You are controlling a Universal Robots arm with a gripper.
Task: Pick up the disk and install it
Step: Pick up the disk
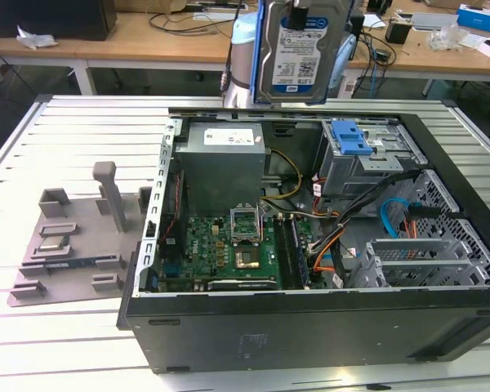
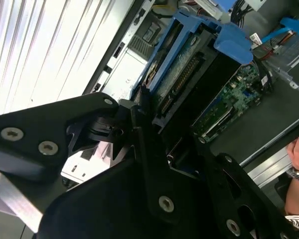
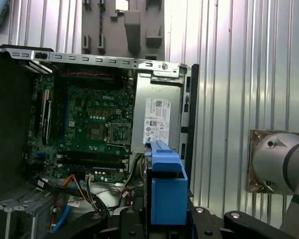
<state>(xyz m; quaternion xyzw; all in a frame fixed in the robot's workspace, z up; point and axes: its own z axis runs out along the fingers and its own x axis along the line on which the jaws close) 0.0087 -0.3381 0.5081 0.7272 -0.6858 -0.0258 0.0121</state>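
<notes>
Fingers (image 2: 142, 134): clenching on disk (image 1: 298, 53), gripping its blue-framed edges.
Disk position: hanging upright above open computer case (image 1: 310, 335), label facing exterior view.
Computer case: lying open on slatted bench (image 1: 65, 122).

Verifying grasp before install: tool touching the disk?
Touching. In the second wrist view the tool is shut on the disk, fingers against its blue frame; in the exterior view the disk hangs above the case.
</notes>
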